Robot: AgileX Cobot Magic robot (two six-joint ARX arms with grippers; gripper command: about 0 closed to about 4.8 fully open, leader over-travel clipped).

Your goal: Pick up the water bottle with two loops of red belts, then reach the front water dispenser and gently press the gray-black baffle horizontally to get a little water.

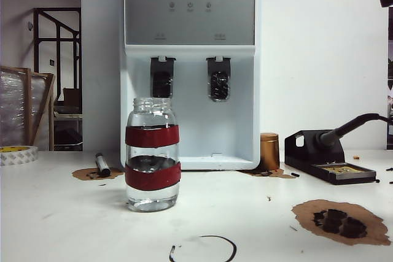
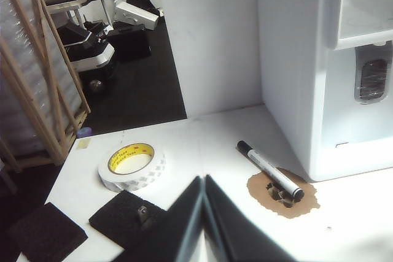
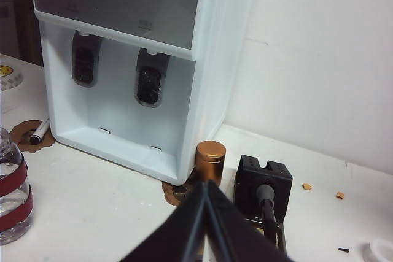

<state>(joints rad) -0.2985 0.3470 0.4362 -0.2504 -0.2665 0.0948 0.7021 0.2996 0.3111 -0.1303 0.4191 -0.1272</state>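
- You're looking at both sets of jaws pinched closed on nothing: left gripper (image 2: 204, 213) near the tape roll (image 2: 131, 166), right gripper (image 3: 206, 219) by the copper cylinder (image 3: 210, 161).
- The water bottle (image 1: 152, 154) is sitting untouched at 6 o'clock from the water dispenser (image 1: 190, 65).
- The glass could be tipping if you're nudging it with closed fingers.
- The gray-black baffle (image 1: 219, 79) is sitting at 1 o'clock of the bottle, with open table around.

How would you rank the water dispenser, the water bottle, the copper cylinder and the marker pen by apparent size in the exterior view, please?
1. water dispenser
2. water bottle, though it stands nearest the camera, which enlarges it
3. copper cylinder
4. marker pen
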